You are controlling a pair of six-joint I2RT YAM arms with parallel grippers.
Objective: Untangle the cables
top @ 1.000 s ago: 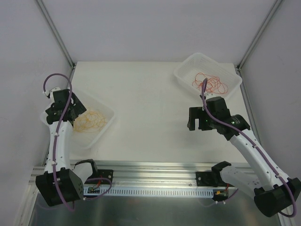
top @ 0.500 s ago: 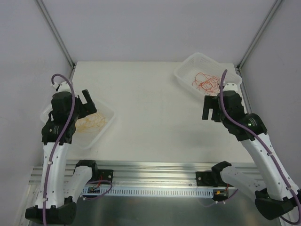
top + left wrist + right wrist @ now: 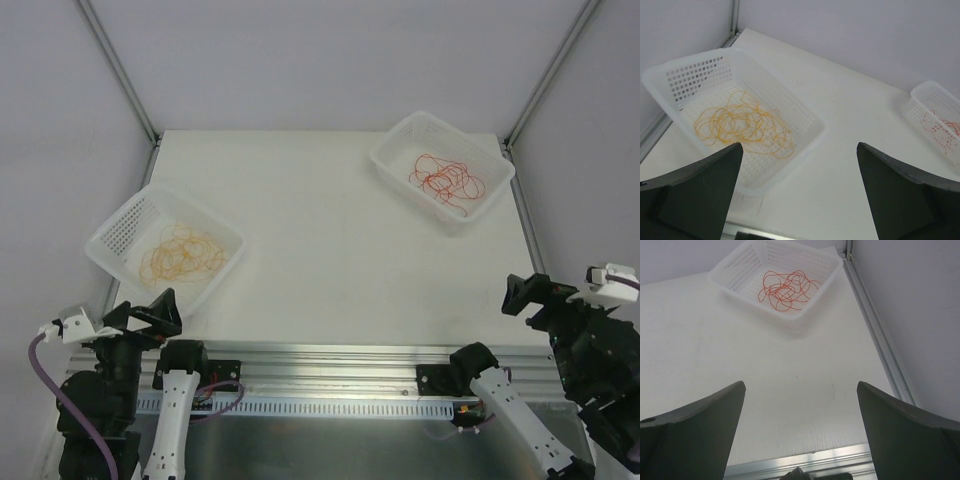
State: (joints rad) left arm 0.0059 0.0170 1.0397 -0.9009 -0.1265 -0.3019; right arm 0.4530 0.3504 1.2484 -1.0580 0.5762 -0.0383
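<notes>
Left gripper [image 3: 799, 146]: raised high at the near-left corner of the table [image 3: 320, 240], fingers wide apart, nothing between them.
Right gripper [image 3: 800, 383]: raised high at the near-right edge, fingers wide apart too, not holding anything.
Yellow-orange cables [image 3: 182, 252]: loose heap of overlapping loops on the floor of the left basket [image 3: 120, 225], well apart from both grippers.
Red-orange cables [image 3: 447, 180]: tangle of loops in the right basket [image 3: 395, 150], far-right corner of the table.
Baskets: both white, perforated, set askew to the table edges, well apart from each other.
Sorting: one colour per basket.
</notes>
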